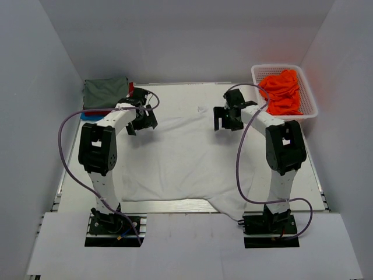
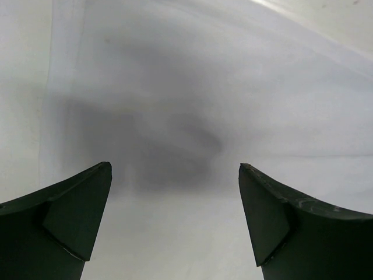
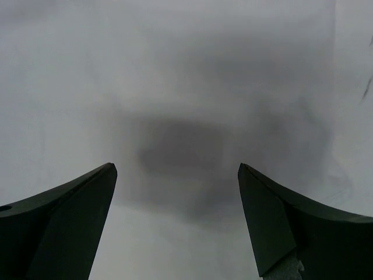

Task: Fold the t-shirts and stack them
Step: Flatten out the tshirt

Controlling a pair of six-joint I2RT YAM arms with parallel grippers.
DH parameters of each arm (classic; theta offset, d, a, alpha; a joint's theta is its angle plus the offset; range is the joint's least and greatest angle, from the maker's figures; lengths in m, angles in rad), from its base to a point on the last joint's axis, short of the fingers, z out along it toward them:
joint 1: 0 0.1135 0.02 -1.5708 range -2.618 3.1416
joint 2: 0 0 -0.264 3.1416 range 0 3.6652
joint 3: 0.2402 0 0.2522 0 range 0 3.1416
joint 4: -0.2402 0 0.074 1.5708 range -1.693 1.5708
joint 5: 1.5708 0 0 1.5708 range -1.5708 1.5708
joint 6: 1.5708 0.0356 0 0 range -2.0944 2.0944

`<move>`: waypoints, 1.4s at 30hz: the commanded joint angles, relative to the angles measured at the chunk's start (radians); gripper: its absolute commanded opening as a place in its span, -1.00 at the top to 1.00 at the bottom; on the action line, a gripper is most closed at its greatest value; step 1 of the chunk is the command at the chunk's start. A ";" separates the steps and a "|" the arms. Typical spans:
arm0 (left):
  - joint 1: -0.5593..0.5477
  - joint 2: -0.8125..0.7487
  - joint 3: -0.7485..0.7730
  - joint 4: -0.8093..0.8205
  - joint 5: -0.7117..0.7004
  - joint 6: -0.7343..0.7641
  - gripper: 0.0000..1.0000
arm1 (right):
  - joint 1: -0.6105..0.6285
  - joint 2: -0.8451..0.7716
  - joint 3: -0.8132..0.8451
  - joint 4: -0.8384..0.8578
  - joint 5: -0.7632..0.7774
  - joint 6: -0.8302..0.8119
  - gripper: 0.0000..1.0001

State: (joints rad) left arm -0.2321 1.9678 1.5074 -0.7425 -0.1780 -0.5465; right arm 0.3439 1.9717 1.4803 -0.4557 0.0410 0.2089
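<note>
While the white t-shirt (image 1: 186,157) lies spread flat on the worktop (image 1: 303,186), the left jaws and right jaws hang wide open close above it, gripping nothing.

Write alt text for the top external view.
A white t-shirt lies spread over the table between two robot arms, with the left gripper and right gripper both open over it. A folded olive-grey t-shirt sits at far left; orange t-shirts fill a white basket at far right.
</note>
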 commanded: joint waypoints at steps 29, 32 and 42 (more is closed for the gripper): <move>0.005 0.159 0.537 0.011 0.081 0.138 -1.00 | -0.011 0.028 0.522 -0.066 0.053 -0.089 -0.81; -0.004 -0.048 0.306 -0.040 0.011 0.047 -1.00 | 0.018 -0.124 0.251 -0.061 0.063 -0.005 -0.81; 0.099 -0.507 -0.505 -0.029 0.007 -0.279 -1.00 | 0.099 -0.546 -0.435 -0.155 0.054 0.268 -0.81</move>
State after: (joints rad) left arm -0.1566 1.4609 1.0992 -0.7734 -0.1764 -0.7265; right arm 0.4152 1.5181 1.1400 -0.5335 0.1013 0.3847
